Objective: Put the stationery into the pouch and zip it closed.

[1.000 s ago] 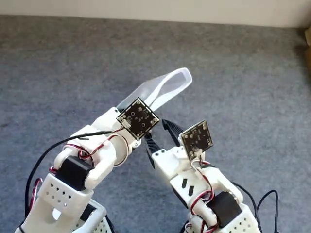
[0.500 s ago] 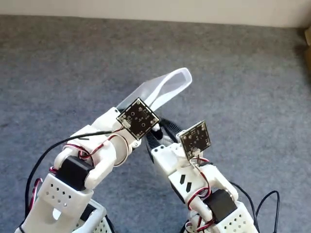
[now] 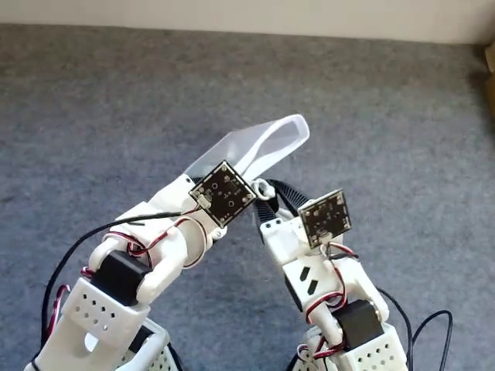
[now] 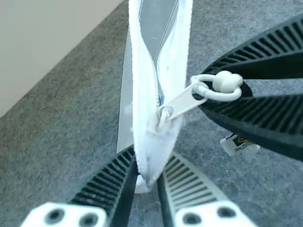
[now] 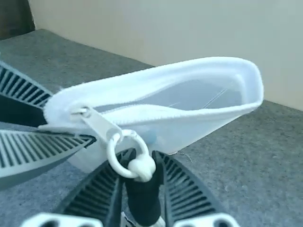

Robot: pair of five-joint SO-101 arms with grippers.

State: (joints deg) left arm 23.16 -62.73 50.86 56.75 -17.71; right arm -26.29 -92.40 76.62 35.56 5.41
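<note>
- Pouch [image 3: 259, 147] is held off the grey carpet [image 3: 402, 108], with its long axis running away from both arms and its mouth gaping at the far end.
- Left gripper [image 4: 149, 165] is clamped on the near corner, beside the slider.
- Right gripper [image 5: 141, 163] pinches the zipper pull [image 5: 99, 125]. We judge the pull must travel outward along that axis, with nothing in the way.

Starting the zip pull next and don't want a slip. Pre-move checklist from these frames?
1. Anchor: left gripper clamped on the end of the pouch: ok.
2. Firm hold on the zipper pull at the right gripper: cannot tell.
3. Start point: slider sits by the clamped end: ok.
4. Contents: stationery inside the pouch: cannot tell.
5. Closure: mouth gapes open: not ok.
</note>
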